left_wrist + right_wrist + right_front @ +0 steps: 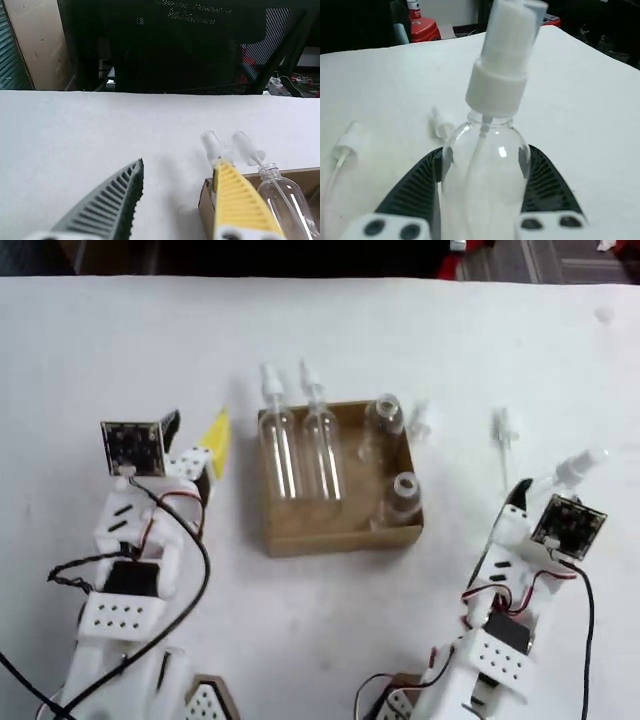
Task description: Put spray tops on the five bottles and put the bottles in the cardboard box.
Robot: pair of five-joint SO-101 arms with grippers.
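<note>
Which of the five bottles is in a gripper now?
The capped bottle in the right gripper, away from the cardboard box; no gripper touches the other four.

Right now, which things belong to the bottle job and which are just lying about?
Job: cardboard box; two capped bottles lying in it; two uncapped bottles at its right end; two loose spray tops; held bottle in the right gripper.
Lying about: red container, black mesh frame, beyond the table.

Nothing readable anywhere, honestly. The bottle [485, 175] is plain clear plastic, the box [330, 535] is bare cardboard with no print showing, and any marking on the wrist board [133, 445] is too small to make out.
</note>
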